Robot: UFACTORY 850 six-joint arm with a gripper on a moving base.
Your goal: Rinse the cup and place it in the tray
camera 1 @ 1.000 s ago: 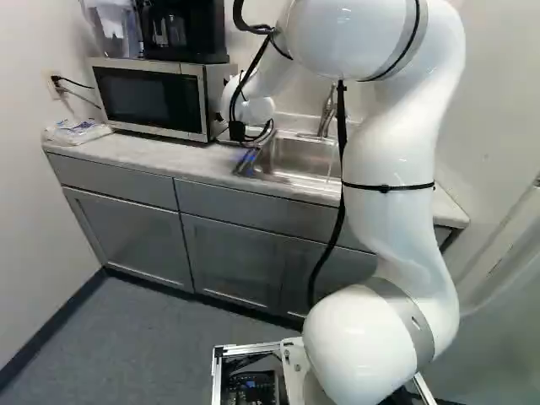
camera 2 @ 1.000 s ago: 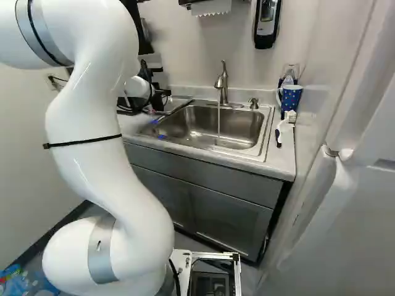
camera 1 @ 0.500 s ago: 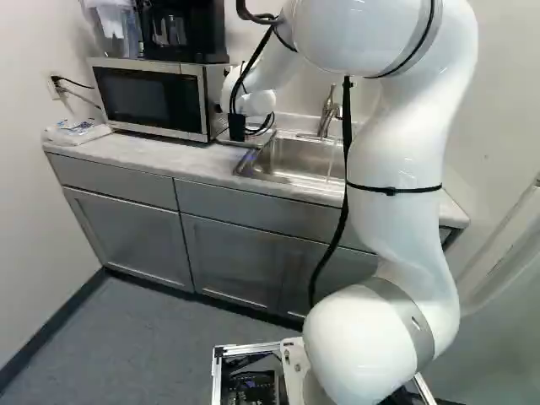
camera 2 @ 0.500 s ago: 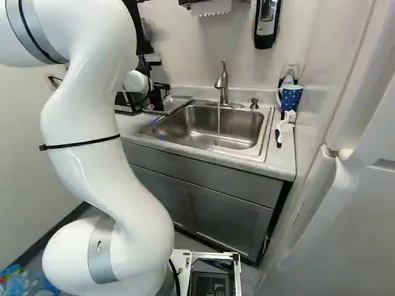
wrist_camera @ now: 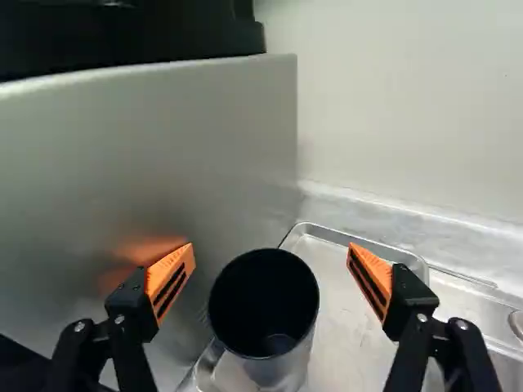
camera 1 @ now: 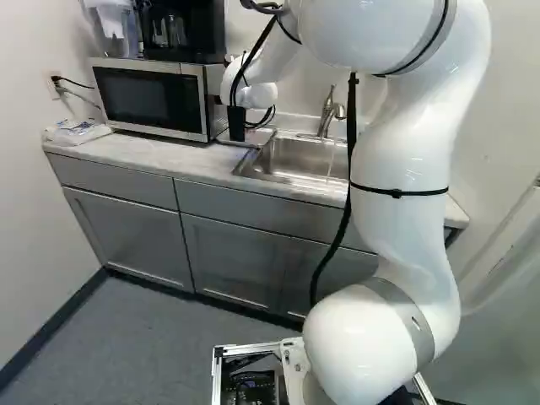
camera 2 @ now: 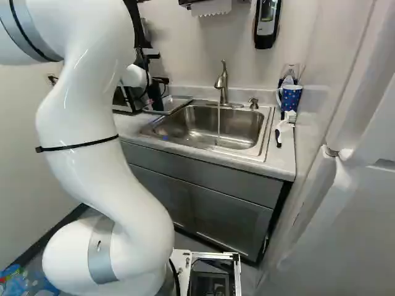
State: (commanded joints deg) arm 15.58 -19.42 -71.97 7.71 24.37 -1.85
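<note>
Beside the microwave, at the back of the counter, is my gripper (camera 1: 237,123), largely hidden by the wrist and cables. In the wrist view the gripper (wrist_camera: 271,273) stands wide open, its orange pads far apart. A cup (wrist_camera: 263,306) with a dark inside and a shiny outside stands upright on the metal tray (wrist_camera: 347,331), between and beyond the fingertips, neither finger touching it. The tray (camera 2: 179,103) lies left of the sink in the right base view.
The microwave (camera 1: 148,99) rises close beside the gripper, a wall behind. Water runs from the faucet (camera 2: 222,83) into the sink (camera 2: 216,126). A blue dotted mug (camera 2: 290,97) and a white brush (camera 2: 285,126) are at the counter's right end.
The arm's upper links have swung right in the left base view and left in the right base view. The wrist and gripper have risen slightly beside the microwave. The base has stayed put.
</note>
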